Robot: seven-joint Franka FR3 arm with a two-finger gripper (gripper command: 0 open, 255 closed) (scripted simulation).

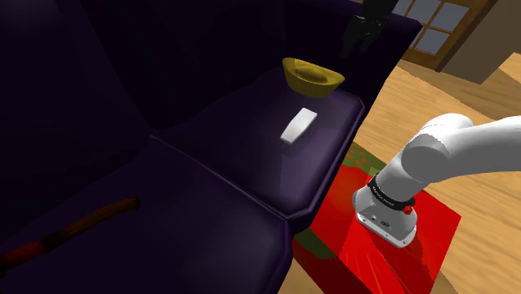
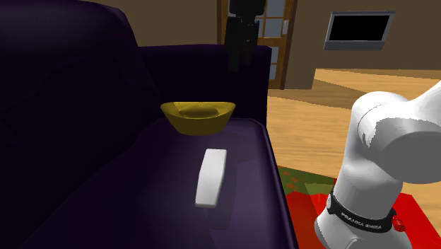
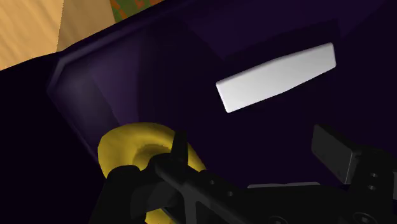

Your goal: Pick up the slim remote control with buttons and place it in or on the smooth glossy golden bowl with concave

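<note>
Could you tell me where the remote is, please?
In the shoulder view, the white remote lies on the purple sofa seat, just below the golden bowl.

Dark purple sofa [image 1: 209, 192], wooden floor [image 2: 311, 120], patterned rug [image 2: 304, 182], black wall screen [image 2: 359, 28], brown stick [image 1: 83, 221] on a cushion

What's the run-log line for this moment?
gripper: open, empty, over sofa | remote: flat on cushion, untouched | bowl: on same cushion, apart from remote, empty | pick: not yet done

Living room of a home — dark purple sofa [image 1: 209, 192], wall-mounted black screen [image 2: 359, 29], wooden floor [image 2: 311, 134], glass-paned door [image 1: 438, 29].
</note>
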